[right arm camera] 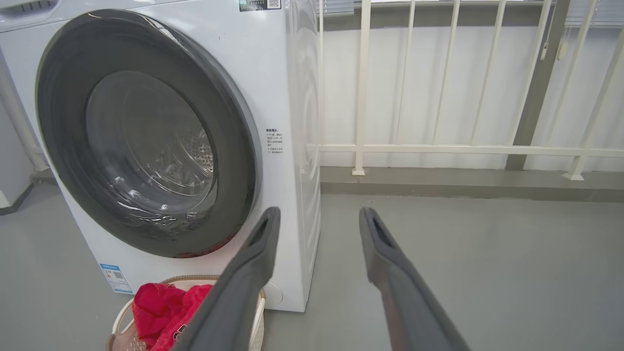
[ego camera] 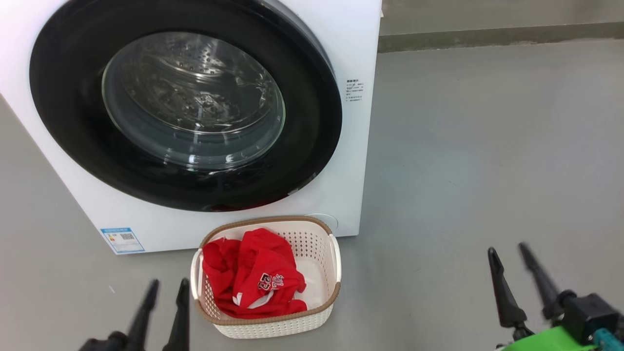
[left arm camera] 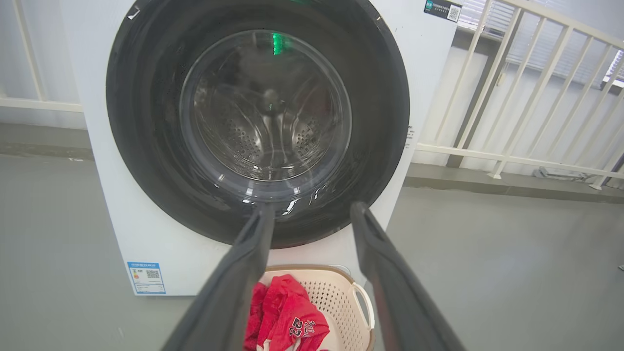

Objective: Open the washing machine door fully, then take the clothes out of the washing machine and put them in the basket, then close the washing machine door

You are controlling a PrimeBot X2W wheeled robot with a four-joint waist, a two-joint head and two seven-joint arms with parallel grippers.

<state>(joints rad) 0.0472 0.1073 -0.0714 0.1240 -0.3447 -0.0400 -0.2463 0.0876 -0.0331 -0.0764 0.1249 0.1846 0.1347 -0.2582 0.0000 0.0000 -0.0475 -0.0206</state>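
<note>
Glossy door (ego camera: 195, 102) is sitting shut; crumpled red clothes (ego camera: 253, 275) are lying in perforated basket (ego camera: 273, 330); left gripper (ego camera: 169, 281), right gripper (ego camera: 507, 248) are holding jaws apart, empty.

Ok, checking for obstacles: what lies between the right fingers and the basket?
Bare grey floor, nothing else, between the right fingers and the basket, as the head view shows.

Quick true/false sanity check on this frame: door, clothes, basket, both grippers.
1. The washing machine door is shut. True.
2. The basket stands on the floor in front of the washing machine. True.
3. The clothes are inside the washing machine. False: they lie in the basket.
4. The left gripper holds the clothes. False: its jaws are apart and empty.
5. The right gripper touches the door. False: it is off to the side, over the floor.
</note>
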